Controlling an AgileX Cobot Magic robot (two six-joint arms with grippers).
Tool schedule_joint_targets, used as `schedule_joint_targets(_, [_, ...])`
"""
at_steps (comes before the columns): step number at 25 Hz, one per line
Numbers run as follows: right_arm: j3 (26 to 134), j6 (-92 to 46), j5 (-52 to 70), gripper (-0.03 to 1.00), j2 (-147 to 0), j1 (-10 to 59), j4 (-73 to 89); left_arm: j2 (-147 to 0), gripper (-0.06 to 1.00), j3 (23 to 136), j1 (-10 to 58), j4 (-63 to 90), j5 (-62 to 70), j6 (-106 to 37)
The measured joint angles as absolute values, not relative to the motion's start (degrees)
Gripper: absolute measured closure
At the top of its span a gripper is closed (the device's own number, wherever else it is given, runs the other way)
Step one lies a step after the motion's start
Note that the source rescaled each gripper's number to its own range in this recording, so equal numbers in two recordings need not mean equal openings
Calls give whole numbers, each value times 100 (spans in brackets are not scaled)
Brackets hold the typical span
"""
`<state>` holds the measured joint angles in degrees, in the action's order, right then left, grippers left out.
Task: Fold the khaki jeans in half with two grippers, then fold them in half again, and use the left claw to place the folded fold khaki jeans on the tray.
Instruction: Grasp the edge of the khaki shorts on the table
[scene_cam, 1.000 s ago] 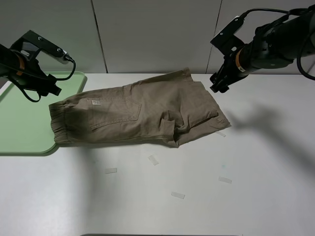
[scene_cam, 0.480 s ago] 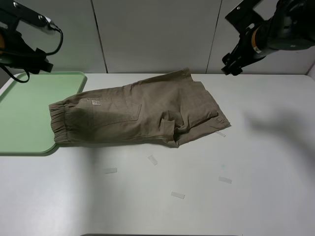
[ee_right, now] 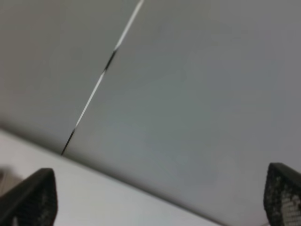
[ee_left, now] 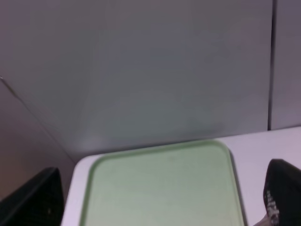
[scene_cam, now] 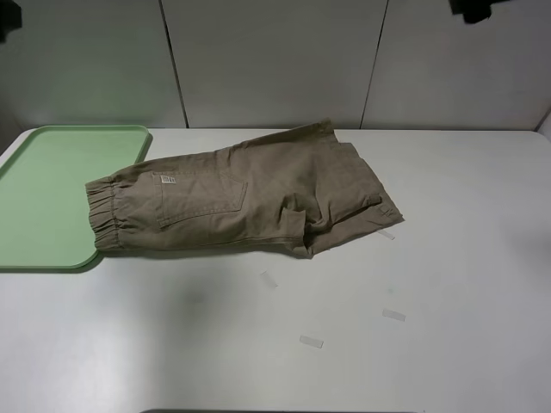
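While both arms stand almost wholly outside the high camera's frame, the shorts (scene_cam: 250,200) lie flat on the white surface (scene_cam: 448,258), doubled over with one patch pocket (scene_cam: 202,196) facing up. The gathered waistband (scene_cam: 105,215) points left, and its end lies over the right rim of the green tray (scene_cam: 43,198), near that tray's front corner. The rest of the garment rests on the bare surface. The leg hems (scene_cam: 370,202) point right, toward the right end of the surface. Along the front edge, near the hems, the cloth is bunched into a small fold (scene_cam: 301,225).

The tray sits at the left end of the surface, just in front of the grey panelled wall (scene_cam: 275,60).

Several small pale strips (scene_cam: 311,342) lie scattered on the surface in front of the shorts and apart from them. One strip (scene_cam: 386,234) lies just beside the hem corner.

Left fingers (ee_left: 35,200): spread wide, nothing between them, touching nothing. The left wrist view shows them high over the tray, with the wall behind.

Right fingers (ee_right: 28,200): likewise spread wide and holding nothing. The right wrist view shows them against the wall, with only a strip of the surface at the frame's edge.

In the high view, only a dark scrap of the right arm (scene_cam: 473,9) shows at the upper edge, well clear of the shorts. A smaller scrap of the left arm (scene_cam: 7,19) shows at the upper left corner.
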<state>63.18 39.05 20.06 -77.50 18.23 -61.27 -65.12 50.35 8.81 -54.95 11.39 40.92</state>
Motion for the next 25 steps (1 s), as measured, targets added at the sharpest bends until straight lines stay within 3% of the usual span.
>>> schedule_joint_targets(7, [6324, 3905, 2384, -3, -6203, 1823, -5879, -5401, 9, 5035, 1775, -5246, 2418, 3323])
schedule_joint_targets(12, [6324, 3697, 2744, -3, -5363, 1823, -5479, -4310, 9, 5035, 2427, -4159, 4227, 2537])
schedule_joint_targets(25, [6324, 1953, 3823, -3, -3603, 1823, -3983, -1863, 9, 5035, 2459, -1269, 4951, 625])
